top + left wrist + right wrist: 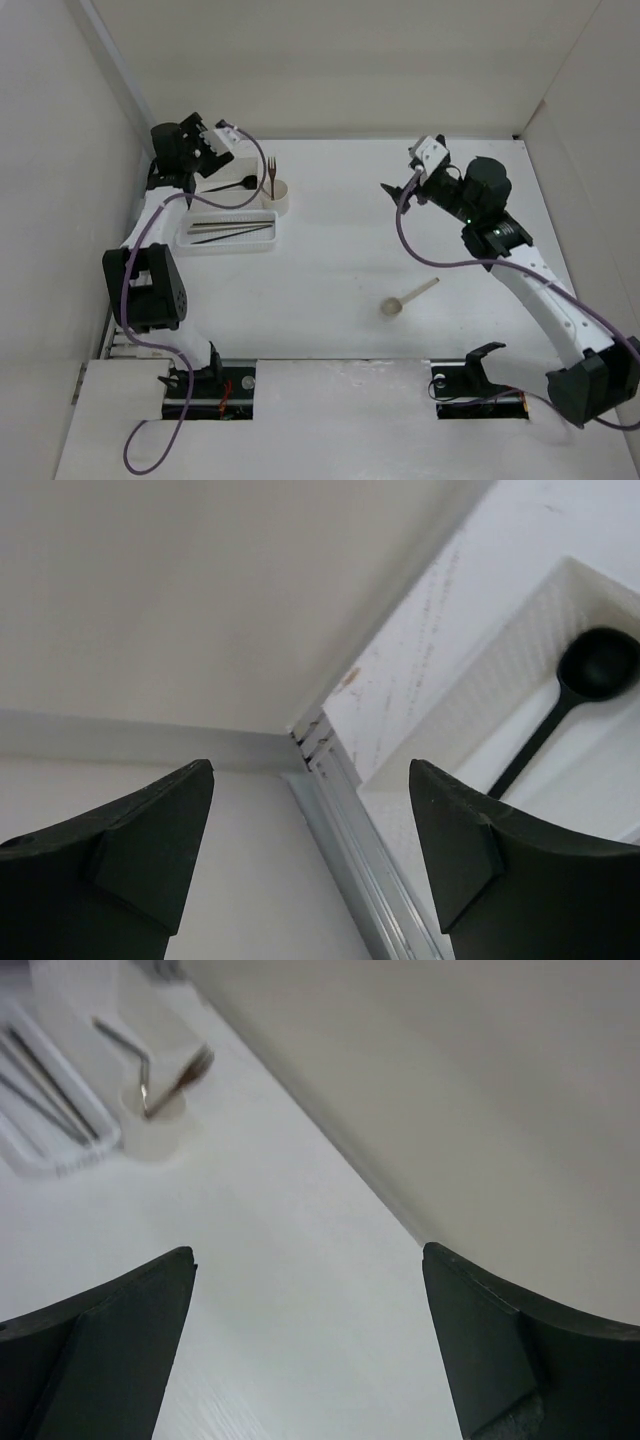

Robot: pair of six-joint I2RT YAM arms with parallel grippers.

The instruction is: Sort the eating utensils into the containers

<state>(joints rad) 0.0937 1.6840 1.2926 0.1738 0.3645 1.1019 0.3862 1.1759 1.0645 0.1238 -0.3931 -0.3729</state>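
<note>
Left gripper [310,772]: stands wide apart, grips nothing, touches nothing. Faces a wall corner, framed between the fingers [150,850].

Just past the right-hand finger's tip, off to its right: rectangular box [470,695]. Holds the black spoon [590,670], bowl away from the finger, handle running back toward it.

Right gripper [308,1255]: stands just as wide, grips nothing, hangs over bare table [290,1290], with a wall beyond the right-hand finger.

Far ahead of the left-hand finger: round cup [150,1130]. Carries the brown fork [190,1068], tines up.

Next to the cup, farther to that finger's left: slotted tray [85,1150]. Holds chopsticks [45,1095] laid lengthwise.

From above: beige spoon [408,297]. Lies on the table in no container, well apart from both pairs of fingers, nearer the right pair.

Cut off at the left wrist view's edge: the box's far end. Hidden behind the right-hand finger: the lower part of the spoon handle. Blurred in the right wrist view: cup, tray and the brown fork's head. Cannot count the chopsticks. Hard to pick out the left fingertips from above among the dark arm parts.
</note>
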